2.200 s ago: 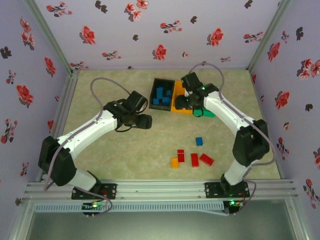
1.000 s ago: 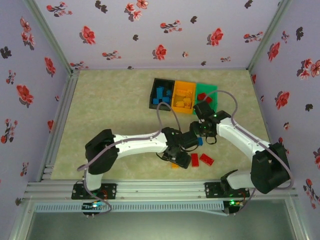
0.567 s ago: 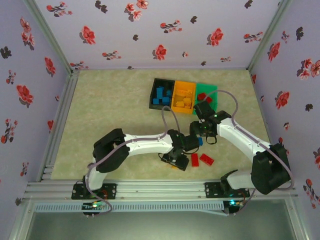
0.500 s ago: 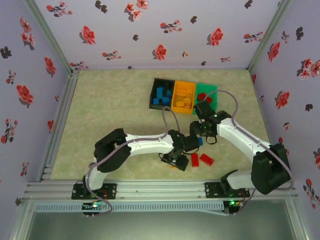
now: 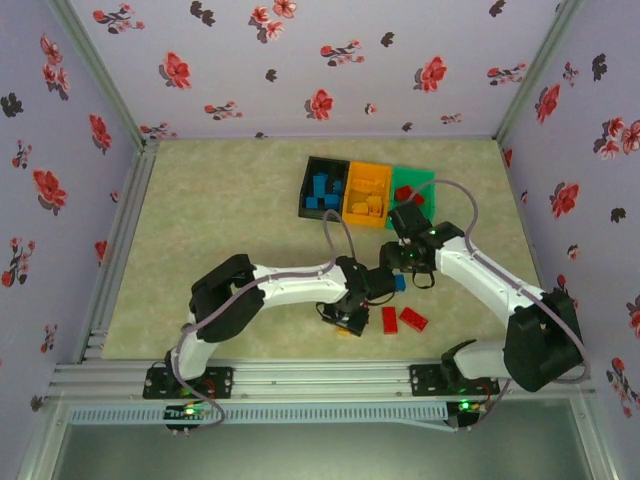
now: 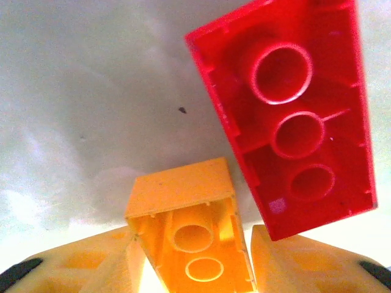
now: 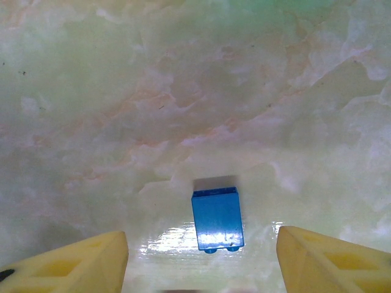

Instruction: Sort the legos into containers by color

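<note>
Since the earlier frame both arms have come down from the far side of the worktop [image 5: 230, 200] to the loose bricks near its near edge, the left arm swinging right across the middle and the right arm leaving the bins.

The left end effector [image 5: 344, 320] is pressed onto an orange-yellow brick [image 6: 183, 201]. In the left wrist view its two fingers [image 6: 79, 268] sit against the brick's opposite sides, and the brick shows its hollow underside. A longer red brick [image 6: 293, 122], also underside up, lies just beside it, at an angle and on the far right.

The right end effector [image 7: 201, 238] is spread wide. A blue brick [image 7: 217, 217] lies flat on the worktop between the fingers and touches neither of them.

To the right of the left end effector, two more red bricks [image 5: 389, 319] lie close together on the worktop.

Farther out, the three bins stand joined in a row on the far side, right of centre. The black bin [image 5: 305, 190] on the left holds blue bricks, the orange bin [image 5: 370, 167] in the middle holds orange-yellow ones, and the green bin [image 5: 425, 182] on the right holds red ones. The right arm's wrist crosses the near corner of the green bin.
</note>
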Tool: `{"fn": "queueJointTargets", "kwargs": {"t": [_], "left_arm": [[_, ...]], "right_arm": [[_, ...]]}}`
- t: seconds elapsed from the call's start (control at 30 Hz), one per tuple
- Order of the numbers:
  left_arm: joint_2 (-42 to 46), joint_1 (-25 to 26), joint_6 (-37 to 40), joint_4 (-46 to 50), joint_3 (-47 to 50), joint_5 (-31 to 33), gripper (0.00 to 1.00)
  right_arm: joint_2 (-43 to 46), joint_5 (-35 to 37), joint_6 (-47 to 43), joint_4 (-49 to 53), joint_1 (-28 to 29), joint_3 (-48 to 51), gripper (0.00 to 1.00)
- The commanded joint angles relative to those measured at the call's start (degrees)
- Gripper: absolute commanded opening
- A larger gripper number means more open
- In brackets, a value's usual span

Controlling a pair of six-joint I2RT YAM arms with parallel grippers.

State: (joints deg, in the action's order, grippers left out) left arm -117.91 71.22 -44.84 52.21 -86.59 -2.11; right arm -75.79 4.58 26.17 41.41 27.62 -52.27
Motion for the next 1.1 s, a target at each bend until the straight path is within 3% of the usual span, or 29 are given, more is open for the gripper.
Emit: {"fn": "queueJointTargets", "kwargs": {"t": [0.0, 0.27, 0.57, 0.83, 1.07], "left_arm": [[0.0, -0.9, 1.0, 2.2, 0.7, 2.0, 0.47], [1.1, -2.8, 2.8, 2.2, 1.3, 3.9, 0.34], [6.8, -10.4, 8.4, 4.1, -0.4, 6.8, 0.31], [4.4, -18.4, 16.8, 6.7, -14.8, 9.8, 0.3], [-6.0, -23.3, 20.3, 7.5, -34.9, 10.0, 0.29]], "right_arm": [[0.8, 1.5, 1.0, 1.1, -0.6, -0.1, 0.66], [1.0, 1.6, 1.1, 1.3, -0.6, -0.2, 0.66], [2.3, 3.0, 1.6, 2.1, -1.4, -0.2, 0.66], [4.2, 3.0, 1.8, 2.9, -2.2, 0.8, 0.66], [6.1, 4.2, 1.4, 4.7, -2.3, 0.9, 0.66]]}}
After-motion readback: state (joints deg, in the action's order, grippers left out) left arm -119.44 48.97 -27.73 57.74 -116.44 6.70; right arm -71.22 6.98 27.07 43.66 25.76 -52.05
